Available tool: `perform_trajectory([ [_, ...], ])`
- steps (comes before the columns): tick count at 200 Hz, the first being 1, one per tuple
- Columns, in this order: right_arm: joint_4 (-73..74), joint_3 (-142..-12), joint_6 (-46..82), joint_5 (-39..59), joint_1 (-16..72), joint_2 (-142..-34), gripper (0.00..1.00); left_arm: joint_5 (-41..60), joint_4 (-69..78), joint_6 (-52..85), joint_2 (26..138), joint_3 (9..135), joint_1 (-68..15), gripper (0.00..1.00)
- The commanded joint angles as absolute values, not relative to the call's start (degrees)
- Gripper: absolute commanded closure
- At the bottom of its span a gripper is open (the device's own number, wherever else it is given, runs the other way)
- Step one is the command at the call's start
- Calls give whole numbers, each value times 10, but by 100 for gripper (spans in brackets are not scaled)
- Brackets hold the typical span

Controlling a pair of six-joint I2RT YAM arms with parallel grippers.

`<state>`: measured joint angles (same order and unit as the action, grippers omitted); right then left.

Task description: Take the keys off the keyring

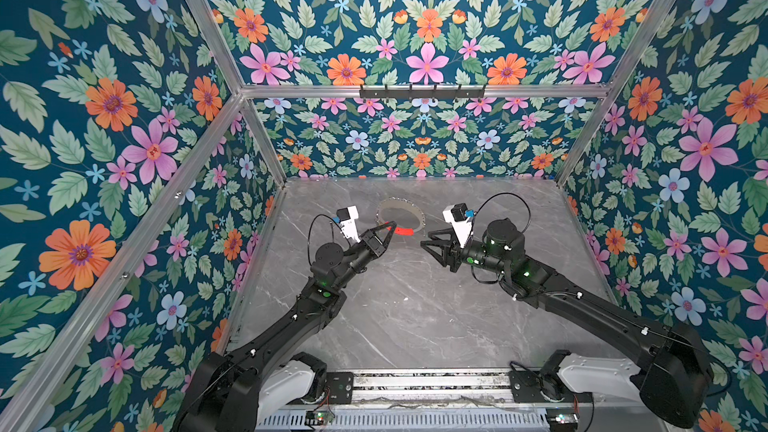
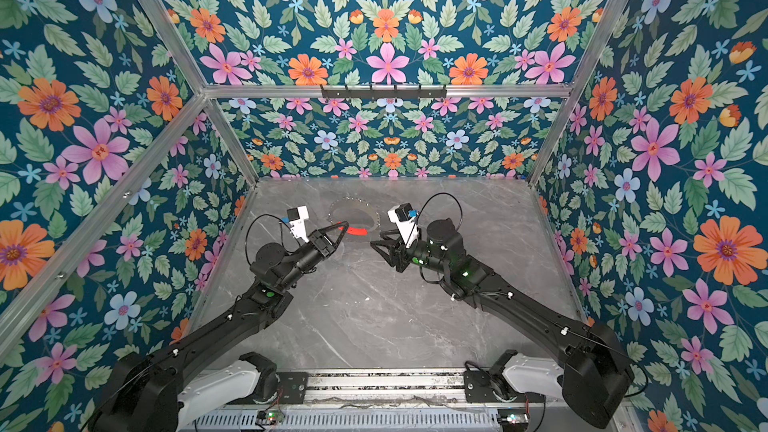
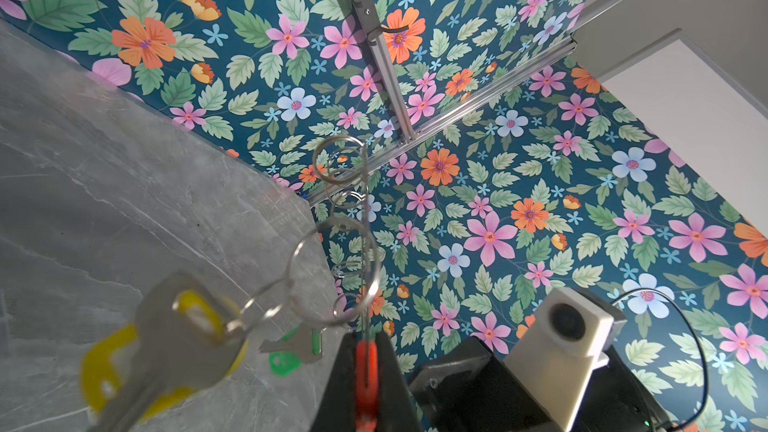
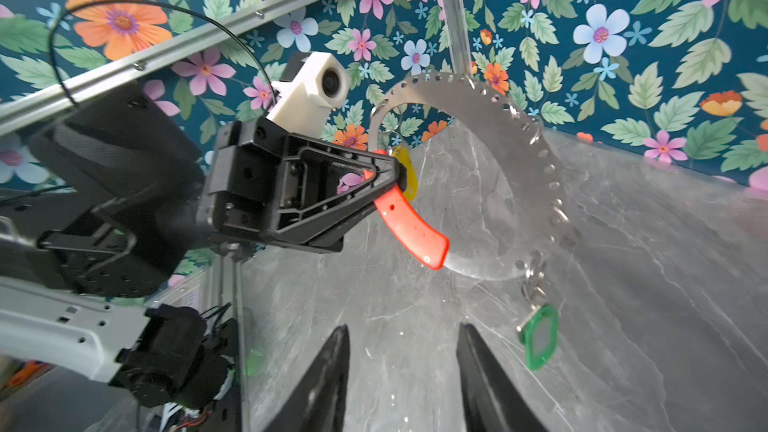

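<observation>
while left pincer [image 1: 392,226] clamps the red sleeve [image 4: 409,222] | flat perforated keyring [image 4: 478,97] | right pincer [image 4: 403,330] parted, empty

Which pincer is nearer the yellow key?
Left. The left pincer, shut on the keyring's red sleeve, has the yellow key hanging beside it; the right pincer stands open farther off, near the green key.

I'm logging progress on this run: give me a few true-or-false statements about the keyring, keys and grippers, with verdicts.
1. The left gripper pinches the keyring by its red sleeve. True.
2. The right gripper holds the green key. False: its jaws are open and empty; the green key hangs from the keyring.
3. The yellow key is on the keyring. True.
4. The keyring lies flat. False: the left gripper holds it up on edge.
</observation>
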<state>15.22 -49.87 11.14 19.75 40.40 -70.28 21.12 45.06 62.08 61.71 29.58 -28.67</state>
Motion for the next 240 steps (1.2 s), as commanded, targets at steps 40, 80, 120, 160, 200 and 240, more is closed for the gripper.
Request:
perform_trajectory([
  [40, 141, -500, 78, 137, 394, -716, 55, 213, 455, 602, 618, 309, -296, 100],
  [80, 132, -503, 53, 122, 393, -725, 71, 216, 450, 600, 618, 314, -298, 100],
  [120, 129, -510, 36, 114, 393, -735, 72, 218, 450, 600, 618, 316, -302, 100],
  [160, 127, -519, 26, 98, 388, -742, 75, 221, 450, 599, 619, 317, -306, 100],
  [200, 126, -522, 24, 100, 376, -745, 74, 222, 450, 597, 619, 318, -308, 100],
  [240, 128, -526, 23, 113, 371, -750, 76, 224, 450, 597, 618, 318, -309, 100],
])
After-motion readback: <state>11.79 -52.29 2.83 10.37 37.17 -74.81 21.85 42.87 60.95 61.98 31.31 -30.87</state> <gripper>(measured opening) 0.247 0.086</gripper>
